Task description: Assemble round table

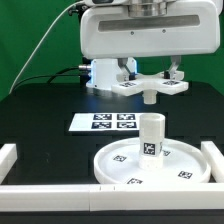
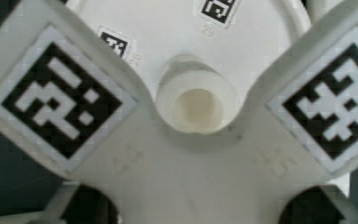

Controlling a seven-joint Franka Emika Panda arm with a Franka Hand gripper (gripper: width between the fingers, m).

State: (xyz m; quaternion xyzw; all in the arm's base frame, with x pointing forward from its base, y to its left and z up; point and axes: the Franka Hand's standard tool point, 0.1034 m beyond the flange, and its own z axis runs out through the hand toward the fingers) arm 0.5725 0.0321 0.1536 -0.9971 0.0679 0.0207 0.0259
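Flagging the risks first: the cross base (image 1: pixel 150 88) hangs off the table in the gripper (image 1: pixel 150 80), well apart from the leg (image 1: pixel 152 136), which stands upright on the hub of the round disc (image 1: pixel 115 165). The main worry is the mating. The hollow stub (image 2: pixel 197 98) at the centre of the base has to meet the top of the leg squarely. With any side offset or tilt, the base would likely land on the leg's edge, knock it over, or skid the disc toward the border rail (image 1: pixel 50 190). I can't tell whether the leg is screwed in tight or just seated, so a side load could topple it. Second risk: the grip is on a thin part of the cross, so the part may twist in the fingers under contact force.

Jaws look clamped on the base, one finger (image 1: pixel 125 72) on each side of its centre, tagged arms sticking out past them. In the wrist view the base fills the frame with the leg's open top in the middle. The leg is visible there, so alignment can be checked from that camera. The marker board (image 1: pixel 113 122) lies flat on the table between base and disc in the exterior view — not in the way.
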